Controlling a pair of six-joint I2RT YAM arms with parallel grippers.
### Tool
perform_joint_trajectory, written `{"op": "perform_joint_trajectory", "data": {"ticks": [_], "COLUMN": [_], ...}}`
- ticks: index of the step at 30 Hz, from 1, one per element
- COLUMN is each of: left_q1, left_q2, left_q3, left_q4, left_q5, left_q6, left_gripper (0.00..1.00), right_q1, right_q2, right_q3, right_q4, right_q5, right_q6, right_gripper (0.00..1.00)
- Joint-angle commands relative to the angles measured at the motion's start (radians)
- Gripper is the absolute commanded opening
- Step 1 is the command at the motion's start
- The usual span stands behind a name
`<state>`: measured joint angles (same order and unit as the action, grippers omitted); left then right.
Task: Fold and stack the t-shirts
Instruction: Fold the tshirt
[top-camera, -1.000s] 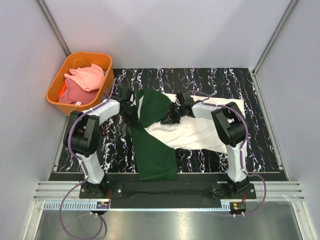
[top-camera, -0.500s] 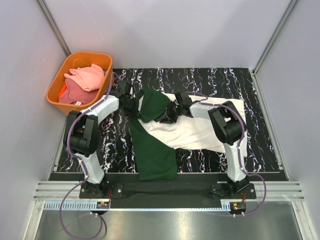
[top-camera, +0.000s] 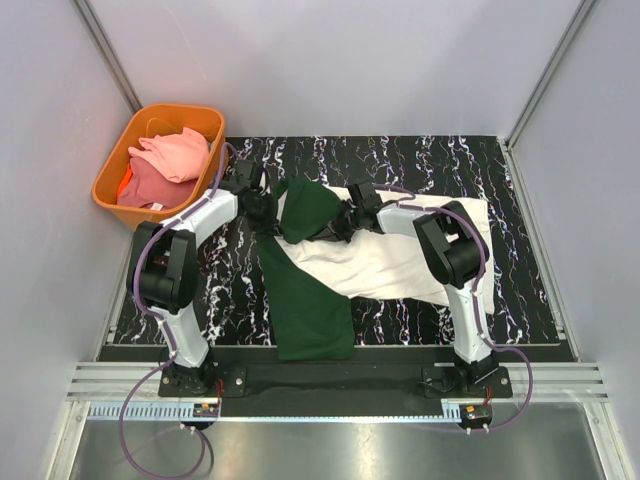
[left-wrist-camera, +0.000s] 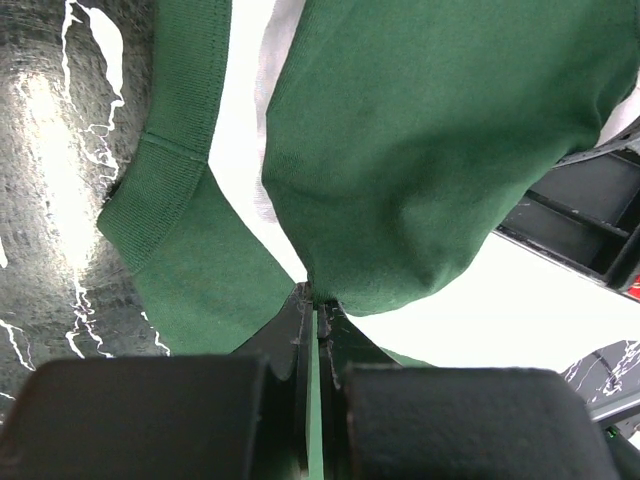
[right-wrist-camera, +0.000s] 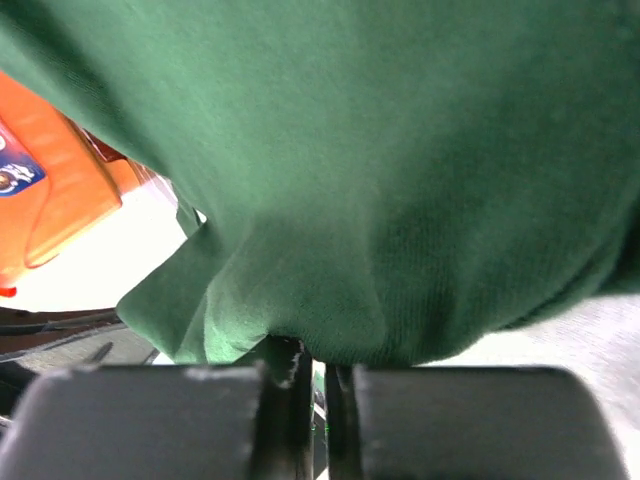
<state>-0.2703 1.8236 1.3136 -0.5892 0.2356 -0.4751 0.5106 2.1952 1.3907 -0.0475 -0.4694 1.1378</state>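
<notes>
A cream t-shirt (top-camera: 400, 262) with dark green sleeves lies spread on the black marbled table (top-camera: 420, 160). One green sleeve (top-camera: 308, 305) runs toward the near edge; the other (top-camera: 308, 212) is lifted between both grippers. My left gripper (top-camera: 264, 212) is shut on the sleeve's left edge, with green cloth (left-wrist-camera: 420, 150) pinched at its tips. My right gripper (top-camera: 340, 228) is shut on the sleeve's right edge, with green cloth (right-wrist-camera: 400, 200) bunched over its tips. Pink and coral t-shirts (top-camera: 165, 160) lie in the basket.
An orange basket (top-camera: 110, 160) stands off the table's back left corner and shows in the right wrist view (right-wrist-camera: 50, 190). Grey walls enclose the table on three sides. A metal rail (top-camera: 330, 385) runs along the near edge.
Both grippers have moved slightly away from the arm bases with the green sleeve held between them. The rest of the shirt has barely shifted.
</notes>
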Motion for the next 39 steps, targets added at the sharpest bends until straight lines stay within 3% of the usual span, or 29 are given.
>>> {"op": "perform_joint_trajectory", "data": {"ticks": [1, 10, 18, 30, 39], "left_q1": [0.005, 0.005, 0.003, -0.017, -0.096], "left_q2": [-0.037, -0.079, -0.124, -0.193, -0.224], "left_q3": [0.032, -0.011, -0.071, -0.175, -0.209], "left_q4": [0.005, -0.034, -0.052, -0.055, -0.055], "left_q5": [-0.021, -0.007, 0.018, 0.047, 0.048], "left_q6": [0.012, 0.004, -0.005, -0.051, -0.082], "left_gripper": [0.0, 0.0, 0.0, 0.0, 0.0], "right_q1": [0.011, 0.005, -0.047, -0.096, -0.144], "right_q2": [-0.057, -0.17, -0.216, -0.212, -0.249], "right_q3": [0.041, 0.044, -0.045, -0.065, -0.093], "right_q4": [-0.003, -0.264, -0.304, -0.397, -0.471], "right_q5": [-0.003, -0.184, -0.301, -0.315, -0.305], "right_q6": [-0.041, -0.295, -0.378, -0.49, -0.578], "right_gripper": [0.0, 0.0, 0.0, 0.0, 0.0]}}
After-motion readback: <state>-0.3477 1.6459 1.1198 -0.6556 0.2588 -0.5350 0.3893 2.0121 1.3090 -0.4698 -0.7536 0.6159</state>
